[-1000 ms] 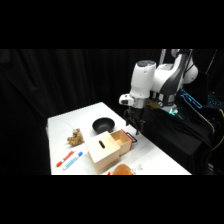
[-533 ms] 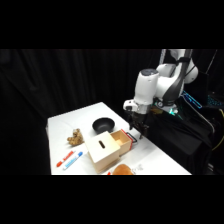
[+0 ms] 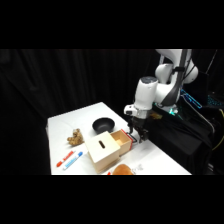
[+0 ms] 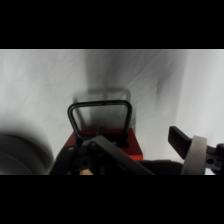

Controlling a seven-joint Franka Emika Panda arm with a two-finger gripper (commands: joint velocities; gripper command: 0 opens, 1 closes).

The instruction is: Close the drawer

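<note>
Your gripper (image 3: 136, 134) has dropped to the drawer (image 3: 121, 140), which still stands out from the box (image 3: 104, 151) near the bench's right edge. Its wire handle (image 4: 101, 116) sits just ahead; the jaws stand wide open. Push left next.

Place: a robot lab test cell.
Backdrop: black curtains (image 3: 75, 80) close off the space behind and beside the table.
Work surface: 1 white table (image 3: 160, 162) holding small props.
Machine: 1 white Franka arm (image 3: 150, 95) mounted beside the table.
Wiring: cables (image 3: 192, 100) run behind the arm's base.
</note>
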